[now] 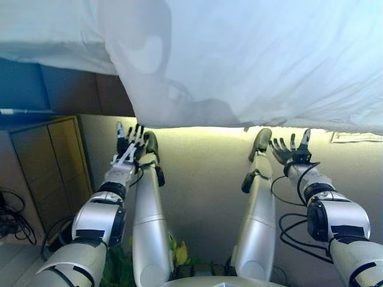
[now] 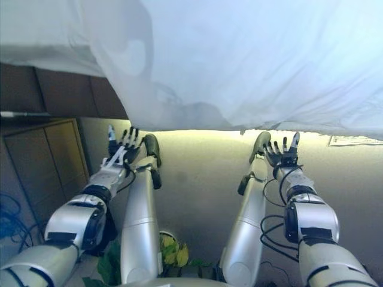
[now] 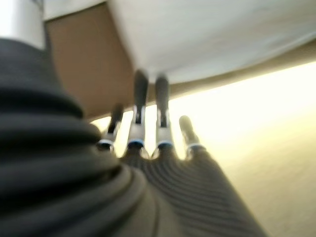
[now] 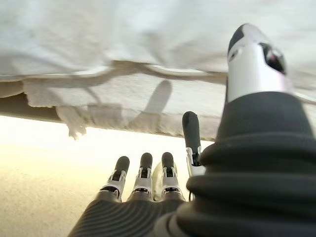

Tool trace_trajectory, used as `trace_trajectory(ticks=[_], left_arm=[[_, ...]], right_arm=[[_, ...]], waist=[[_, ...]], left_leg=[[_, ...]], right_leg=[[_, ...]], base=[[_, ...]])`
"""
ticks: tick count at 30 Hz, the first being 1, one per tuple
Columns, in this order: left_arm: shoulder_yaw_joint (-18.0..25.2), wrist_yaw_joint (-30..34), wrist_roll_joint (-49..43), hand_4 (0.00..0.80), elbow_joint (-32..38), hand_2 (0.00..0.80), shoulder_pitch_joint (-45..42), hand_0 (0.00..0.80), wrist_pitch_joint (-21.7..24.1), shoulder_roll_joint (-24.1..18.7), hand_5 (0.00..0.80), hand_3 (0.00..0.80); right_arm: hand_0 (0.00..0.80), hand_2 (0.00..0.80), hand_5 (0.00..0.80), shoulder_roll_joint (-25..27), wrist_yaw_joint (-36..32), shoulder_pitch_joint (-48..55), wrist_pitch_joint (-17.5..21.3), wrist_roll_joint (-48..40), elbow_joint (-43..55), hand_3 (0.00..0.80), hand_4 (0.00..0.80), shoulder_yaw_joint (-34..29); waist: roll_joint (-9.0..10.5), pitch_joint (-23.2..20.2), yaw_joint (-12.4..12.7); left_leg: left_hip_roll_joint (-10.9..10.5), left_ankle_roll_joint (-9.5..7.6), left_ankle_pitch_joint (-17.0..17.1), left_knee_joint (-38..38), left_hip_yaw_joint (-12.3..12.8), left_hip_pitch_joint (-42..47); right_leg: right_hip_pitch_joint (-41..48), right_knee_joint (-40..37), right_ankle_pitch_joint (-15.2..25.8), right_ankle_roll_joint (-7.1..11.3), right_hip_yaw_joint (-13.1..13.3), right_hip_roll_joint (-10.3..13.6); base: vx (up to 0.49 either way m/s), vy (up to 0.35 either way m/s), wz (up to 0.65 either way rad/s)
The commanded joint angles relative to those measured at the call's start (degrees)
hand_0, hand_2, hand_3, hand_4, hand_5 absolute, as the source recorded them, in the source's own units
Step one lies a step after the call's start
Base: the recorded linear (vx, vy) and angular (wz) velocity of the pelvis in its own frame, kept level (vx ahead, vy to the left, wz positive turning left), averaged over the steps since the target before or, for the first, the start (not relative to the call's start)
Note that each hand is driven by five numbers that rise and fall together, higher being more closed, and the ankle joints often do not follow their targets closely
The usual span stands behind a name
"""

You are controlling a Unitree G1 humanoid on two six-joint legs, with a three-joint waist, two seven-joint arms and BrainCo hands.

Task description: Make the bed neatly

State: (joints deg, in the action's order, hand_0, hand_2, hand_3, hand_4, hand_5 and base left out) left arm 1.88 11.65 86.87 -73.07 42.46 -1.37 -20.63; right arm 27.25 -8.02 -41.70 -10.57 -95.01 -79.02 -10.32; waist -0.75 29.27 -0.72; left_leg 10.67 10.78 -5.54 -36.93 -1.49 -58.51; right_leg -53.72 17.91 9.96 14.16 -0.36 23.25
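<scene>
Both robot hands are open and hold nothing: our left robot hand [image 1: 130, 143] at 9 o'clock and our right robot hand [image 1: 291, 149] at 3 o'clock reach with straight fingers toward the white sheet [image 1: 251, 60], which hangs over the bed edge from 10 to 2 o'clock, its lower hem [image 4: 123, 106] just beyond the fingertips. To do this step well, we think each robot hand should close on the hem at the same height, well apart, so the cloth lifts evenly. The floor [image 1: 203, 179] between our legs gives free room, but the wooden cabinet [image 1: 51, 161] near 8 o'clock limits our left side.
</scene>
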Motion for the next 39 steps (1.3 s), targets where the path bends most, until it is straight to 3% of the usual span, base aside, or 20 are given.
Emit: trace_trajectory(ticks=[1, 4, 10, 14, 19, 22, 27, 33, 39], left_arm=[[4.91, -3.06, -2.58, 0.000, -3.62, 0.000, -3.27, 0.000, 1.58, -0.95, 0.000, 0.000], [6.26, -2.14, -5.10, 0.000, -2.06, 0.000, -6.67, 0.000, 2.31, -1.59, 0.000, 0.000], [8.02, 0.64, -4.54, 0.000, 6.97, 0.000, -15.17, 0.000, 4.75, 2.11, 0.000, 0.000], [9.54, -1.96, -4.60, 0.000, 10.99, 0.000, -19.52, 0.000, 5.62, 2.97, 0.000, 0.000], [9.94, -3.13, -7.42, 0.000, 17.69, 0.000, -24.84, 0.000, 7.52, 2.49, 0.000, 0.000], [5.97, -4.42, -13.94, 0.000, 25.82, 0.000, -30.37, 0.000, 11.79, 3.89, 0.000, 0.000], [0.17, -5.75, -28.74, 0.000, 34.08, 0.000, -36.60, 0.000, 14.90, 5.68, 0.000, 0.000], [-5.43, -3.26, -37.22, 0.000, 42.12, 0.000, -42.25, 0.000, 11.86, 5.94, 0.000, 0.000], [-9.98, -3.37, -44.23, 0.000, 44.67, 0.000, -46.04, 0.000, 8.19, 5.00, 0.000, 0.000]], right_arm=[[0.000, 0.000, 0.000, 5.78, 0.66, 6.77, -0.27, 0.32, -0.34, 0.000, 0.000, -3.42], [0.000, 0.000, 0.000, 5.61, -1.60, 10.96, -0.32, 0.98, 0.52, 0.000, 0.000, -4.61], [0.000, 0.000, 0.000, 1.02, -5.72, 18.86, -0.75, 3.54, 4.46, 0.000, 0.000, -6.32], [0.000, 0.000, 0.000, -2.46, -5.11, 23.93, 2.01, 6.37, 8.72, 0.000, 0.000, -7.89], [0.000, 0.000, 0.000, -7.29, -5.19, 30.90, 8.27, 12.16, 19.99, 0.000, 0.000, -6.35], [0.000, 0.000, 0.000, -10.44, -4.08, 35.44, 14.58, 18.77, 30.28, 0.000, 0.000, -2.34], [0.000, 0.000, 0.000, -13.50, -1.98, 40.52, 18.55, 29.41, 38.98, 0.000, 0.000, 4.54], [0.000, 0.000, 0.000, -14.40, -0.09, 45.76, 17.79, 44.40, 45.97, 0.000, 0.000, 12.76], [0.000, 0.000, 0.000, -15.89, 1.95, 47.76, 16.39, 42.39, 47.11, 0.000, 0.000, 14.94]], waist=[[-4.67, 0.53, -1.25], [-4.97, 0.53, -1.74], [-3.71, 0.23, -1.58], [-2.42, -3.96, -1.30], [-1.07, -8.17, -1.40], [-0.72, -12.21, -1.00], [-0.16, -17.83, 1.29], [1.28, -23.87, 3.41], [1.77, -25.82, 4.05]], left_leg=[[-0.76, -1.63, 9.53, 8.32, -0.29, 3.15], [-0.30, -1.61, 9.46, 10.15, 0.63, 8.83], [-0.83, -1.68, 9.48, 16.11, 2.13, 21.79], [-0.55, -1.88, 9.50, 21.22, 3.04, 30.15], [0.50, -2.17, 10.06, 26.82, 4.16, 37.76], [1.06, -2.33, 10.97, 31.68, 4.46, 43.52], [1.46, -2.46, 12.20, 36.41, 3.60, 50.27], [2.19, -2.49, 11.99, 37.08, 2.17, 55.18], [2.89, -2.40, 11.48, 37.55, 2.04, 59.62]], right_leg=[[-0.12, 7.11, -2.98, -1.33, 0.29, -1.31], [4.74, 5.51, -2.87, -1.40, -0.16, -0.60], [18.49, -1.01, -1.65, -1.29, -3.02, 0.26], [26.74, -6.19, -0.73, -1.12, -4.57, 0.31], [33.64, -11.09, 0.49, -1.27, -4.88, -0.53], [38.92, -15.23, 1.52, -1.07, -5.91, -1.36], [45.97, -19.01, 2.64, -0.88, -8.71, -2.30], [51.22, -18.66, 1.05, -0.99, -9.55, -3.09], [55.42, -19.03, 0.25, -0.92, -9.85, -3.41]], base=[[0.066, 0.045, -0.04], [0.071, 0.027, -0.06], [0.068, -0.070, -0.05], [0.137, -0.076, 0.01], [0.099, -0.068, -0.04], [0.117, -0.076, -0.08], [0.171, -0.129, 0.02], [0.162, -0.105, 0.05], [0.096, -0.042, 0.06]])
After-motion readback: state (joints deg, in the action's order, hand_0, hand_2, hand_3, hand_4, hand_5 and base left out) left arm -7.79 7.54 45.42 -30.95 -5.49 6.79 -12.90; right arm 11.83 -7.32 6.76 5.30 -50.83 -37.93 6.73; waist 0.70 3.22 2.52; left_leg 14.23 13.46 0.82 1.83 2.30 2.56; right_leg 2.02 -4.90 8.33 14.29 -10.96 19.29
